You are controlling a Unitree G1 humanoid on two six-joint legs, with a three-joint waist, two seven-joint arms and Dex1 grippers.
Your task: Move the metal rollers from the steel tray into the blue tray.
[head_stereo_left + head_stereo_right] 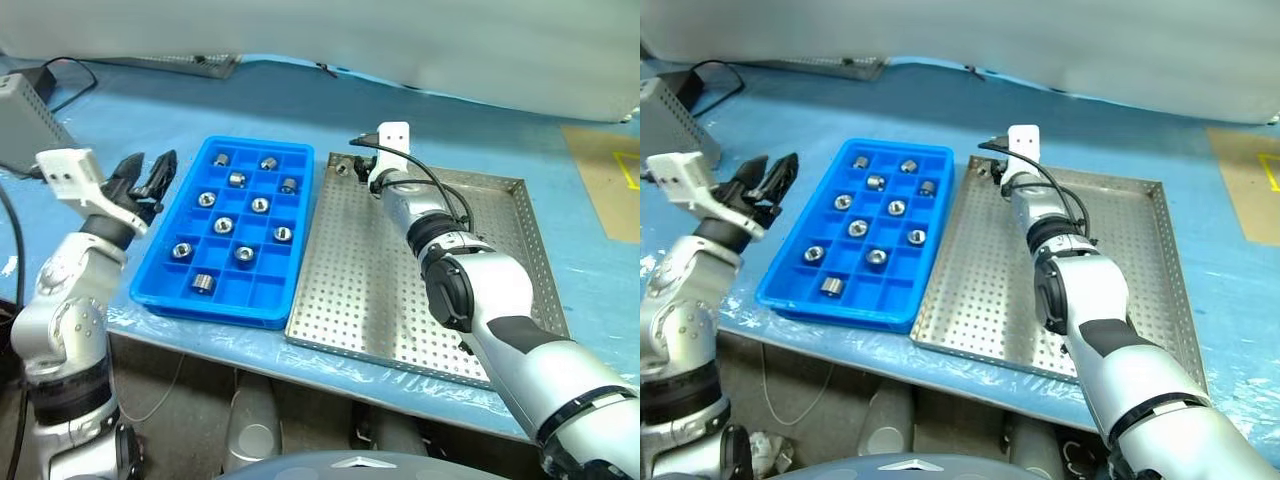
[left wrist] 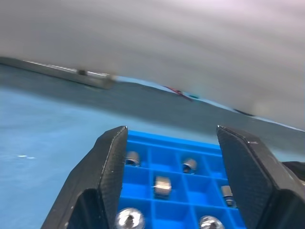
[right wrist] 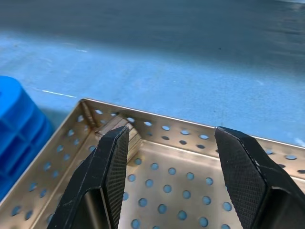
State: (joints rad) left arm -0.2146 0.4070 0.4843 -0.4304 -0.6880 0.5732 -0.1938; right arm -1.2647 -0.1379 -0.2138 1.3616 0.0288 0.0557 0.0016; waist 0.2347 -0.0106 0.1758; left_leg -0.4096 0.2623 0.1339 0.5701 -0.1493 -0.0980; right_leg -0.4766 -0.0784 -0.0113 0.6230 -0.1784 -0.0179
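The steel tray (image 1: 350, 290), perforated with a low raised rim, lies right of and beside the blue tray (image 1: 165, 275), a gridded plastic rectangle; shiny ring-shaped metal rollers (image 1: 223, 225) sit in its compartments; the right gripper (image 3: 169, 179), textured fingers apart, hovers at the steel tray's far left corner; the left gripper (image 2: 171, 183), fingers apart, hangs left of the blue tray

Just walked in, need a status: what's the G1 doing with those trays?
It is sorting rollers from the steel tray into the blue tray. About a dozen rollers already sit in the blue tray's compartments. One small roller seems to remain at the steel tray's far left corner. The right tool is open and empty over that corner. The left tool is open and empty beside the blue tray.
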